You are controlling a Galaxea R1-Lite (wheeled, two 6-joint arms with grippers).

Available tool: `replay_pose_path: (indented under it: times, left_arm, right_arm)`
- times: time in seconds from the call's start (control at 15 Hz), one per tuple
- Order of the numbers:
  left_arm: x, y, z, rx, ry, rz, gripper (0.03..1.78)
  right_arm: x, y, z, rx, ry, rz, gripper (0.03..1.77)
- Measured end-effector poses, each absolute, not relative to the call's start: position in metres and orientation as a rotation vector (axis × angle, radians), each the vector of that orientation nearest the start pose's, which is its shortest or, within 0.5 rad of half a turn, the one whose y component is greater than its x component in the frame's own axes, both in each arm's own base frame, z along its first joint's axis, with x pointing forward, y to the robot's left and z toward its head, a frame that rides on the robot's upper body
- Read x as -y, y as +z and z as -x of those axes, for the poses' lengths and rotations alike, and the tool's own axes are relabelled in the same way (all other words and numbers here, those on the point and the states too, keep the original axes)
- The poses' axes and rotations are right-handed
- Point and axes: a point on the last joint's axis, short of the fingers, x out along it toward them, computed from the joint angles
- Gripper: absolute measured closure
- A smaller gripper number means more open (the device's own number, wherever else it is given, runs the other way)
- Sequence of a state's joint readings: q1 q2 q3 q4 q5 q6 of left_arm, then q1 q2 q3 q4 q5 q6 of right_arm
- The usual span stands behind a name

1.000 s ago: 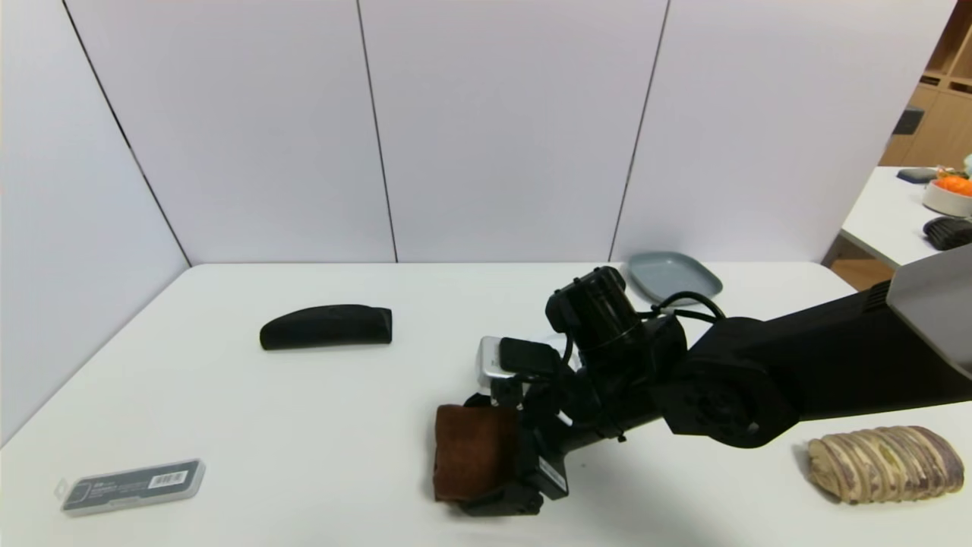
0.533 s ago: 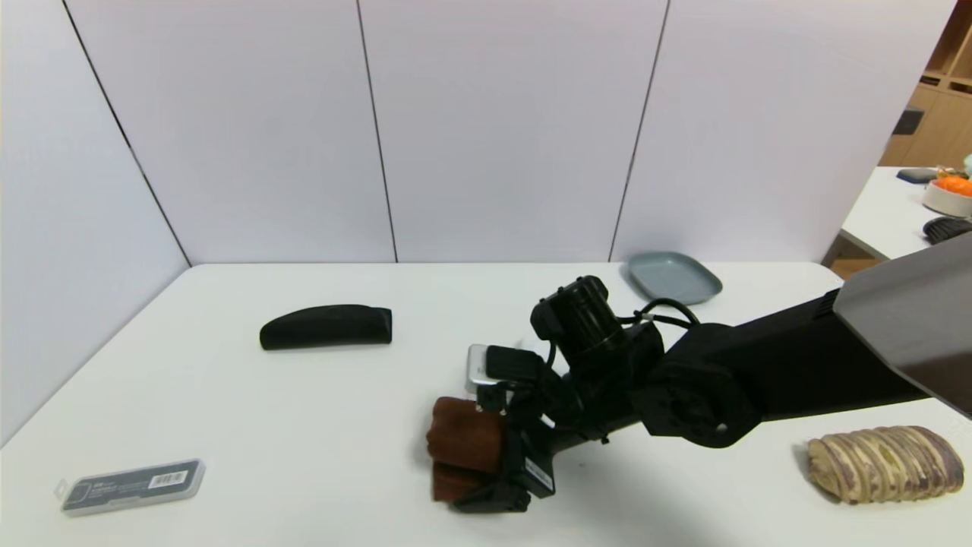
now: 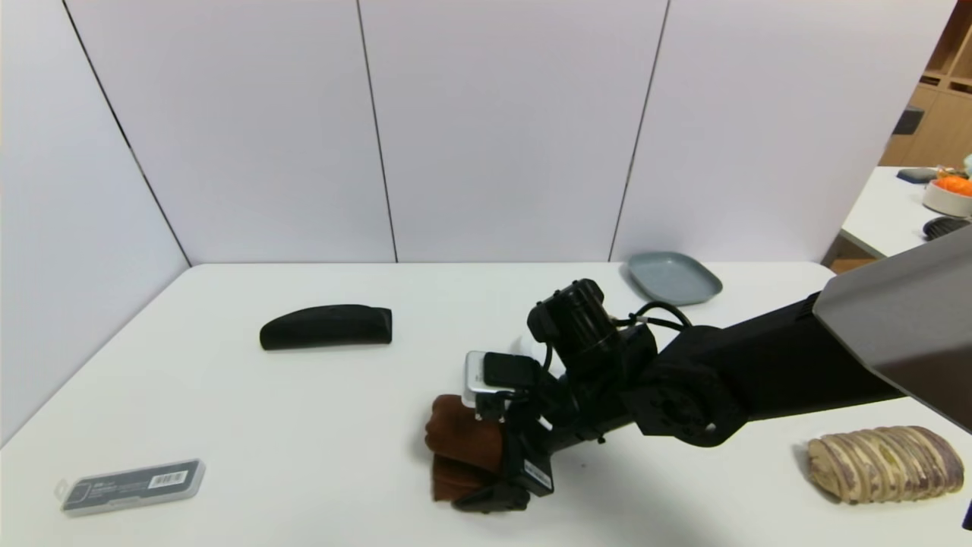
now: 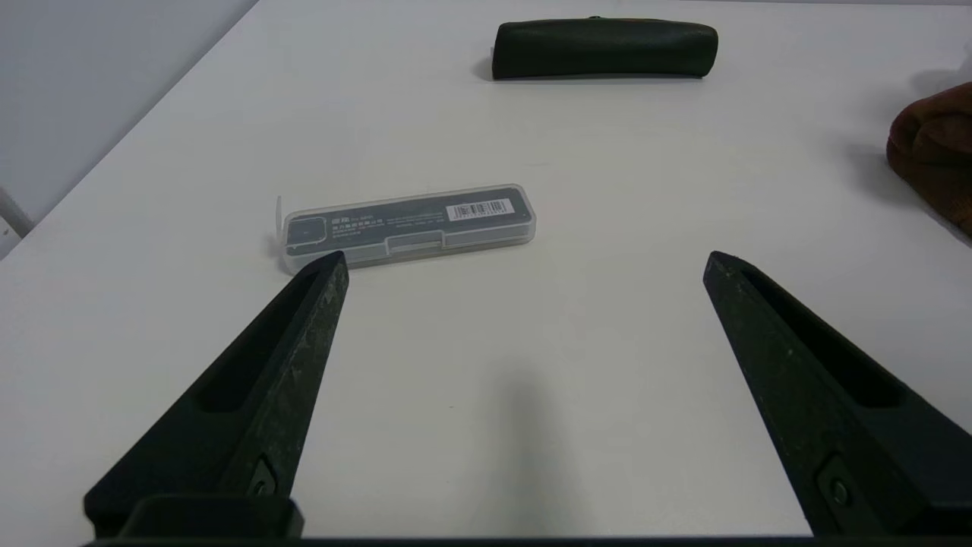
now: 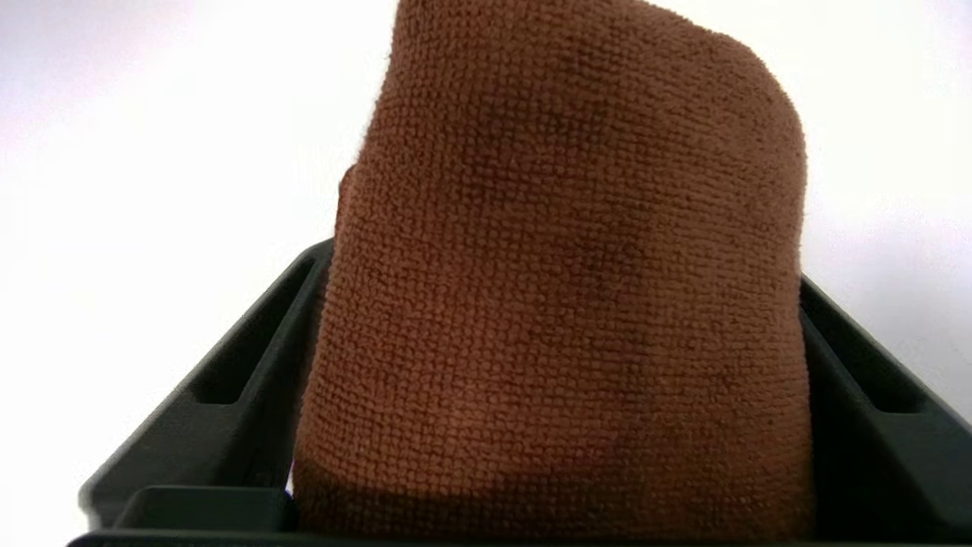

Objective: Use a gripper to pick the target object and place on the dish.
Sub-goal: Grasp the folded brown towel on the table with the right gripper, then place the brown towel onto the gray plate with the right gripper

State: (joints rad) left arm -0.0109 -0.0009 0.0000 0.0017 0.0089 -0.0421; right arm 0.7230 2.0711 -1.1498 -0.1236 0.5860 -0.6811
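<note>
Brown towel btwn wide-set jaws of R pincer, nr bench's front edge; dish set nr back R corner; L pincer held wide, empty, over front L.

The towel is brown, the dish grey-blue, the loaf beige-brown striped.

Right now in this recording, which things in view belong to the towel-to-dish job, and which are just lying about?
Part of the job:
- brown towel, between the right gripper's fingers
- grey-blue dish

Just lying about:
- black case
- clear-edged box with barcode label
- striped loaf-like item
</note>
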Motion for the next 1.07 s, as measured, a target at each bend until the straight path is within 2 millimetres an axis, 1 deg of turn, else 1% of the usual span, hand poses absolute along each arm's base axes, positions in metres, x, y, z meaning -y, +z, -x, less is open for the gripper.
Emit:
replay_pose_path:
  times: [0.2,0.33,0.53,0.8,0.93,1.07]
  left_arm:
    - [0.0,0.075,0.023,-0.001,-0.002,0.042,0.12]
    - [0.0,0.075,0.023,-0.001,-0.002,0.042,0.12]
    - [0.0,0.075,0.023,-0.001,-0.002,0.042,0.12]
    - [0.0,0.075,0.023,-0.001,-0.002,0.042,0.12]
    - [0.0,0.075,0.023,-0.001,-0.002,0.042,0.12]
    - [0.0,0.075,0.023,-0.001,-0.002,0.042,0.12]
  right_arm:
    - [-0.26,0.1,-0.276,-0.395,1.477,0.607,0.71]
    - [-0.259,0.1,-0.277,-0.387,1.48,0.617,0.9]
    - [-0.259,0.101,-0.277,-0.381,1.48,0.621,1.1]
    - [-0.251,0.108,-0.281,-0.363,1.464,0.628,1.11]
    - [-0.244,0.118,-0.288,-0.339,1.433,0.623,1.13]
    - [-0.234,0.133,-0.295,-0.311,1.397,0.614,1.13]
